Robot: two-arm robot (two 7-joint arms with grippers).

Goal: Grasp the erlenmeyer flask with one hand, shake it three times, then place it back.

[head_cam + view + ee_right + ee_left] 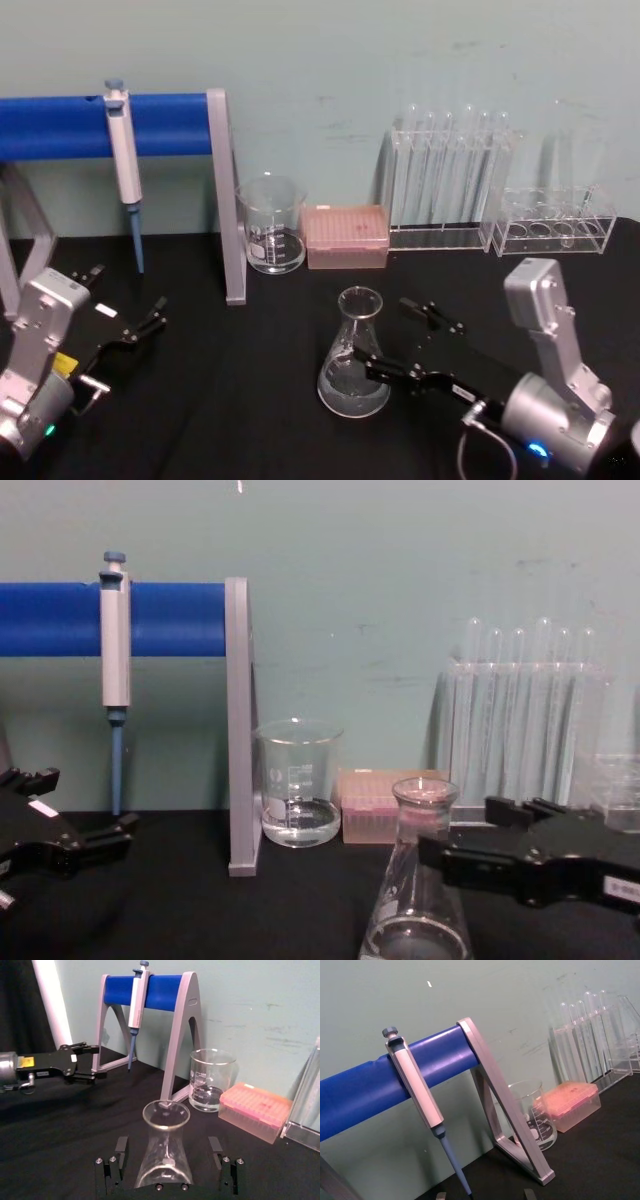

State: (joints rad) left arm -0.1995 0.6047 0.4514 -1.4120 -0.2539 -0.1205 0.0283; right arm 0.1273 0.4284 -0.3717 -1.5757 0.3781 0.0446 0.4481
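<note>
While the erlenmeyer flask stands upright on the black counter, the items read as follows:

- Erlenmeyer flask: clear glass, cone-shaped, a little clear liquid at the base; at about 6 o'clock from the pink tip box, near the counter's front, base on the surface.
- Right gripper: black, on a silver-grey wrist, reaching in from 4 o'clock of the flask. Its jaws are spread wide, one on each side of the flask's neck and shoulder; in the right wrist view a gap shows between each jaw and the glass, so it has hold of nothing.
- Left gripper: black, with a white sticker, low over the counter well out at 9 o'clock from the flask, fingers parted and empty.
- Beaker: straight-walled glass with printed markings, a little clear liquid, at 11 o'clock from the flask, just beside the tip box.
- Pipette stand: grey upright legs carrying a blue bar, at 10 o'clock from the flask.
- Pipette: grey body, blue tip, hanging from the blue bar, tip pointing down.
- Test tubes in a clear rack: upright along the wall, at 1 o'clock from the flask.
- Second clear rack: lower, just to the right of the first.
</note>
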